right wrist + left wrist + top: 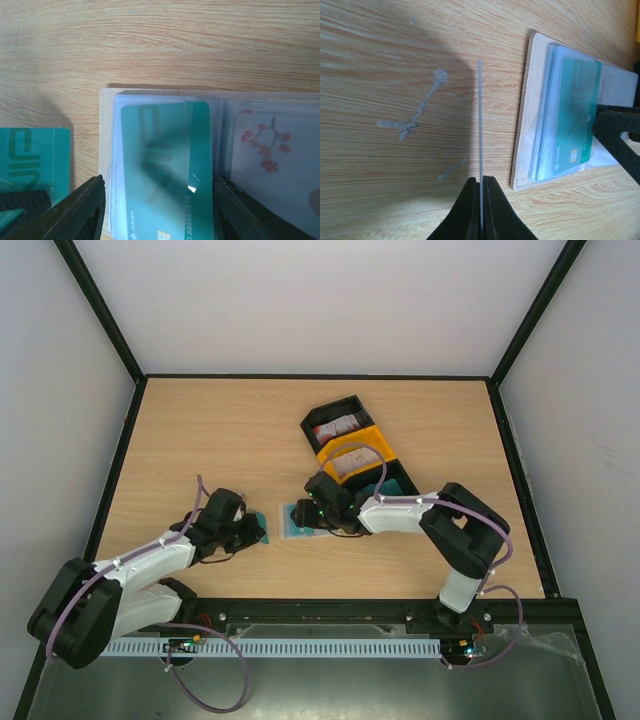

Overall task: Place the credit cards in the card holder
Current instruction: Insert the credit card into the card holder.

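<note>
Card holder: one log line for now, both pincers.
card holder: open on table, teal card sleeved | left pincer: shut on second teal card, beside holder | right pincer: open over sleeved card

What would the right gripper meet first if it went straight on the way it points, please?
The right gripper would most likely meet the teal card in the open card holder, framed between its spread fingers, though depth is unclear.

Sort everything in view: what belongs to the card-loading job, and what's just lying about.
Job: card holder, sleeved teal card, second teal card in left gripper, red-and-white card and pale card in the black-and-yellow tray.
Lying about: that tray, grey scuffs on tabletop.
</note>
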`<state>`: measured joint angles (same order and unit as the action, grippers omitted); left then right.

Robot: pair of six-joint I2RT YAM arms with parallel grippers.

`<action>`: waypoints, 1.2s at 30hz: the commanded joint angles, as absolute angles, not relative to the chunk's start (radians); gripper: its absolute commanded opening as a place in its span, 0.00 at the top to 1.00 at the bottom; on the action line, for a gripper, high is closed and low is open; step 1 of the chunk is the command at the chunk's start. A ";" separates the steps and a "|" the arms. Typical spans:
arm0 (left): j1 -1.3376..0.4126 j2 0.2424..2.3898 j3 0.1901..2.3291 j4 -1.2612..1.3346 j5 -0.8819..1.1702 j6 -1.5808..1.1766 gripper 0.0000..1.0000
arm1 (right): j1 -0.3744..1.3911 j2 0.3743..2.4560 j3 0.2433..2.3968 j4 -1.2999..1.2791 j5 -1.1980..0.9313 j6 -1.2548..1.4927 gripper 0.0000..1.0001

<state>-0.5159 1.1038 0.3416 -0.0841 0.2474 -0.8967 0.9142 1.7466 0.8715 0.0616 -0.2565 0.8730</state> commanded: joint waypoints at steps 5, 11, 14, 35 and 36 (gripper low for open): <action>-0.516 1.135 0.354 -0.027 0.325 -0.879 0.97 | 0.947 1.686 0.907 -0.081 -0.108 0.800 0.40; -0.517 1.160 0.354 0.001 0.353 -0.882 0.97 | 0.974 1.688 0.933 -0.125 -0.024 0.769 0.37; -0.517 1.167 0.354 0.009 0.364 -0.882 0.97 | 0.978 1.699 0.934 -0.137 -0.026 0.772 0.37; -0.518 1.203 0.354 0.020 0.360 -0.879 0.97 | 0.994 1.790 0.986 -0.087 -0.240 0.729 0.44; -0.518 1.198 0.354 0.014 0.355 -0.880 0.97 | 0.994 1.795 0.988 -0.080 -0.251 0.727 0.44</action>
